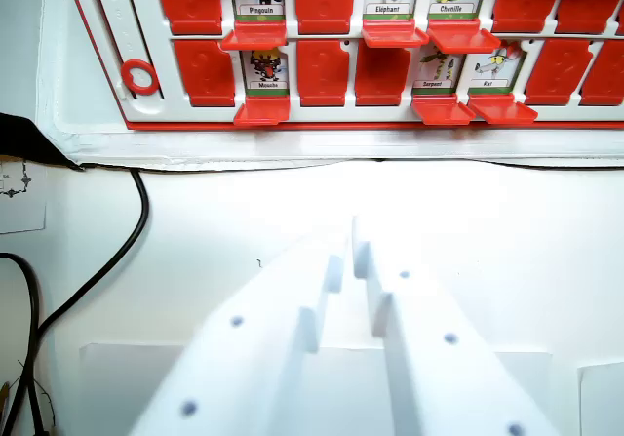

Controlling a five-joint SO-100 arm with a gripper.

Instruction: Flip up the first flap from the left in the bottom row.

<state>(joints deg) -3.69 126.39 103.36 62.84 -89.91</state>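
The white claw (pixel 346 251) hangs above the bare desk (pixel 507 231), its jaws nearly together with a thin gap and nothing between them, probably narrowed to poke rather than grip. Ahead of it and toward the wrist view's left, the bottom row's leftmost flap (pixel 206 72) on the red game board (pixel 390 124) shows only its plain red face, well apart from the claw tips.

From my remote seat, all I see of the arm is its white plastic two-fingered gripper (pixel 347 260), overexposed at the tips. Both fingers (pixel 444 358) are broad, flat-faced wedges that narrow toward the ends, with stepped, notched inner edges. Small dark round dots, screws or holes, mark their top faces, a few on each finger.
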